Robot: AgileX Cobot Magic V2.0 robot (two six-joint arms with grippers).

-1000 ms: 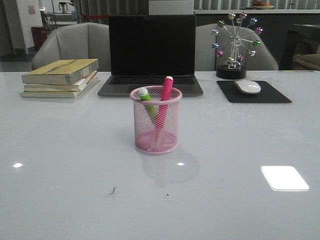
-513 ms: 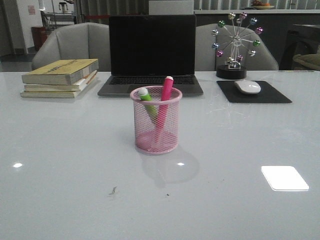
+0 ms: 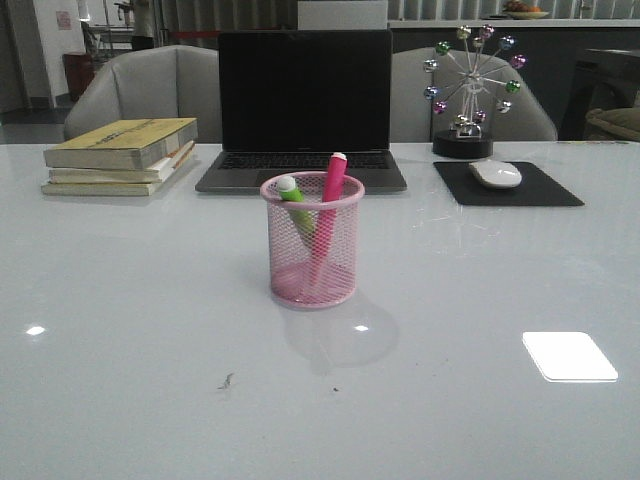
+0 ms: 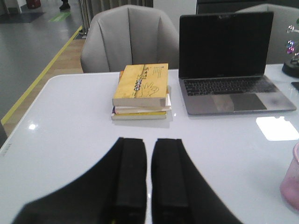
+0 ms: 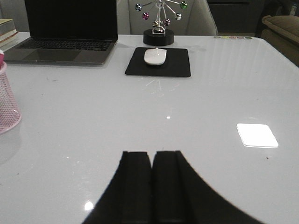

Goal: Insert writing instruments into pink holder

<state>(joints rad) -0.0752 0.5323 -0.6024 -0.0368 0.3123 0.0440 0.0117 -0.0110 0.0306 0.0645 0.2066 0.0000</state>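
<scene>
The pink holder point(image 3: 311, 245) stands upright at the middle of the white table point(image 3: 130, 300), in front of the laptop. Both markers stand inside it. The lime green marker point(image 3: 295, 205) leans to the left, and the bright pink marker point(image 3: 333, 180) sticks up above the rim on the right. Neither arm shows in the front view. My left gripper point(image 4: 150, 140) hangs over bare table with only a thin slit between its fingers and holds nothing; the holder point(image 4: 292, 182) sits at that view's edge. My right gripper point(image 5: 152, 153) is shut and empty, far from the holder point(image 5: 7, 100).
A dark laptop point(image 3: 303, 100) sits behind the holder. A stack of books point(image 3: 120, 155) lies at the back left. A white mouse point(image 3: 495, 173) rests on a black pad point(image 3: 550, 192) at the back right, with a ferris-wheel ornament point(image 3: 470, 85) behind it. Grey chairs point(image 3: 150, 85) stand beyond the table.
</scene>
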